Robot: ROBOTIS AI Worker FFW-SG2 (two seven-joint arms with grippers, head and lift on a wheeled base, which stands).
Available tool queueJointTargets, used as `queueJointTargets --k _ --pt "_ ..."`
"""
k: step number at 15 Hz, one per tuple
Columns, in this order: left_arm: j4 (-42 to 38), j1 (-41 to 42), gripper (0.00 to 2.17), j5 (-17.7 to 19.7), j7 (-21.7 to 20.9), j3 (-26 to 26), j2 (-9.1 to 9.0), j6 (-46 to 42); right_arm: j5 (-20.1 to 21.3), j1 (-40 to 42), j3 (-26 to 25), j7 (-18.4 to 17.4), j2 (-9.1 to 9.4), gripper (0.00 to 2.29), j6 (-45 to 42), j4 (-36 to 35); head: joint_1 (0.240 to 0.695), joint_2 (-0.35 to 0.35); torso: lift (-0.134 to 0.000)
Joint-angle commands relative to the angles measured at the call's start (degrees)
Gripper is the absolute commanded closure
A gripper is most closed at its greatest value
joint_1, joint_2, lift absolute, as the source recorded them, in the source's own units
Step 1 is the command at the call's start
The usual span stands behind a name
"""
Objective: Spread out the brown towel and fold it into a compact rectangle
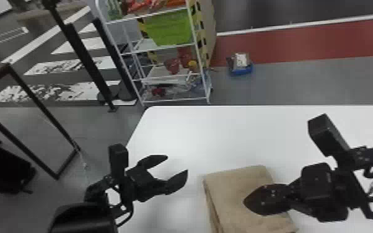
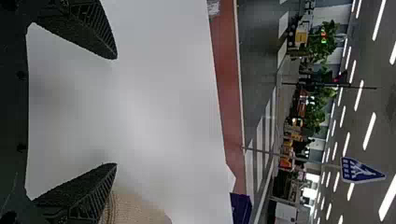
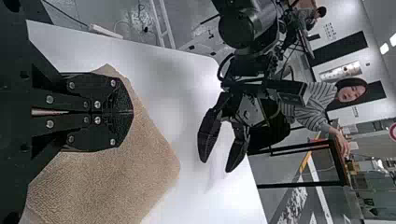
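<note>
Nearest, the brown terry-cloth towel (image 1: 235, 192) lies on the bench, already folded into a layered block with straight sides; its near end runs out of the head view's bottom edge. Stacked layers show along its left side, and its far edge slants slightly.

The right end effector (image 1: 247, 201), two flat black fingers on a black arm, is over the towel, pointing inward from the right. Its fingers are pressed together, with no cloth visible between them; whether they touch the towel underneath I cannot tell. The right wrist view shows a towel corner reaching out past the fingertips.

To the left of the towel and apart from it, the matching black left end effector (image 1: 177, 164) is above the bare bench top, its fingers spread wide with nothing between them. In the left wrist view, part of the towel appears near one finger.

The smooth white bench (image 1: 176, 133) reaches on past both, with a rounded far left corner. Beyond it, on the grey floor, stands a white metal rack (image 1: 144, 47) holding a bright green bin (image 1: 170, 29). To the rack's right sits a small blue tray (image 1: 241, 71) with something white in it, just before a dull red floor strip (image 1: 288, 43).
</note>
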Motion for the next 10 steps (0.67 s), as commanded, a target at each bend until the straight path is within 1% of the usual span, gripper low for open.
queueJointTargets --k 1,3,5,6,8,10 --pt "-0.25 0.47 0.06 0.02 -0.09 -0.14 -0.15 0.0 2.45 -2.14 1.6 0.45 3.5 1.91 -1.48 6.59 0.695 0.35 -0.124" --pt "-0.25 0.82 0.06 0.11 -0.09 0.03 -0.15 0.0 4.91 -5.13 4.5 0.45 5.43 1.91 -1.13 11.25 0.695 0.35 -0.124" --pt "-0.25 1.17 0.06 0.46 -0.27 0.21 -0.15 -0.18 7.98 -7.42 5.91 0.18 7.1 1.91 -0.96 15.02 0.695 0.35 -0.124" --pt "-0.34 1.35 0.06 0.46 -0.36 0.3 -0.15 -0.35 9.74 -8.38 6.17 -1.14 7.54 1.91 -0.78 16.43 0.695 0.35 -0.124" --pt "-0.25 1.44 0.06 0.55 -0.44 0.21 -0.15 -0.7 12.64 -10.32 6.17 -2.81 7.63 1.91 1.15 18.63 0.695 0.35 -0.124" --pt "-0.25 1.53 0.06 0.72 -0.44 0.21 -0.15 -0.88 15.1 -10.76 6.08 -3.25 6.92 1.91 3.96 18.89 0.695 0.35 -0.124"
